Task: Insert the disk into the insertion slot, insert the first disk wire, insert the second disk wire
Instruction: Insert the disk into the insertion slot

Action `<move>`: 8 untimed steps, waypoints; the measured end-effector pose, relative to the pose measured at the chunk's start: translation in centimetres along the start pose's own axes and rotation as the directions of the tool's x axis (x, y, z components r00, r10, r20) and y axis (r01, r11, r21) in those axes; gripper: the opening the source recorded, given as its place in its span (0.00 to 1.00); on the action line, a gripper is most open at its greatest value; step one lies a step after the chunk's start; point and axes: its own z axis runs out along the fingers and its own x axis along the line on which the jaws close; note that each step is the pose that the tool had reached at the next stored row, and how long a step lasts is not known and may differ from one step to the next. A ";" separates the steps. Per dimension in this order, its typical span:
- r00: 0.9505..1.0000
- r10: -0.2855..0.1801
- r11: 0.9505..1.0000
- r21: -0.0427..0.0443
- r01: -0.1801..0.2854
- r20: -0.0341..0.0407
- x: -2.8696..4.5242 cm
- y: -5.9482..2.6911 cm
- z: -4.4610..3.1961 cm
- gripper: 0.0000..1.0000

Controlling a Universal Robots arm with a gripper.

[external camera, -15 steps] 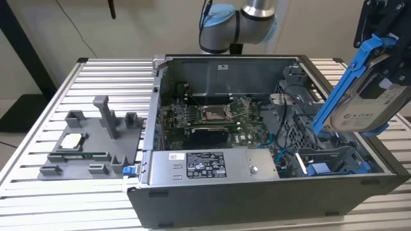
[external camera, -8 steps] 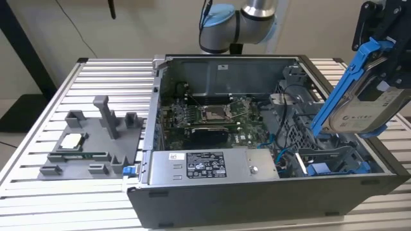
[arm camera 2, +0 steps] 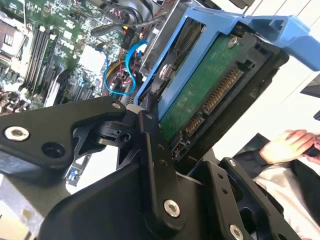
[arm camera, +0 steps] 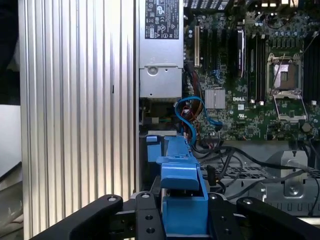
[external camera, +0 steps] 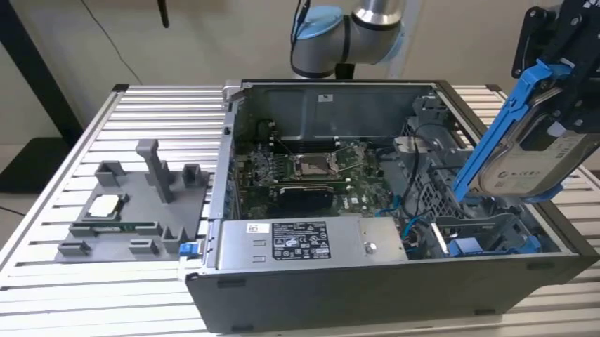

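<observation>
One arm, one step in hand: disk insertion.

Exterior view: we see the gripper (external camera: 561,116) clenched on the disk (external camera: 525,165). It holds the disk steeply tilted over the insertion slot (external camera: 487,235) and apart from it, at the computer case (external camera: 375,295) end on the exterior view's right. Disk not yet seated. To seat it well, we judge: level the tilt, square carrier edges w/ bay walls, go down straight, keep clear of cables.

Second wrist view: disk underside is a green circuit board (arm camera 2: 200,95) w/ a gold connector row, framed by the glossy blue plastic carrier (arm camera 2: 260,25). Matte black fingers (arm camera 2: 155,150), bolt-studded.

First wrist view: carrier (arm camera: 182,200) pinched between the fingers, above the motherboard (arm camera: 250,75) and a thin blue cable (arm camera: 192,112). Ribbed aluminium tabletop (arm camera: 75,100) lies beside the grey sheet-metal power-supply box (arm camera: 160,50).
</observation>
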 end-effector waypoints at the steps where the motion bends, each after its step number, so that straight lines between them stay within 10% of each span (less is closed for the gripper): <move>1: 1.000 0.000 1.000 0.000 0.000 0.000 0.00 0.00 0.05 0.33; 8: 1.000 0.000 1.000 0.000 0.000 0.000 0.00 -0.02 0.49 0.33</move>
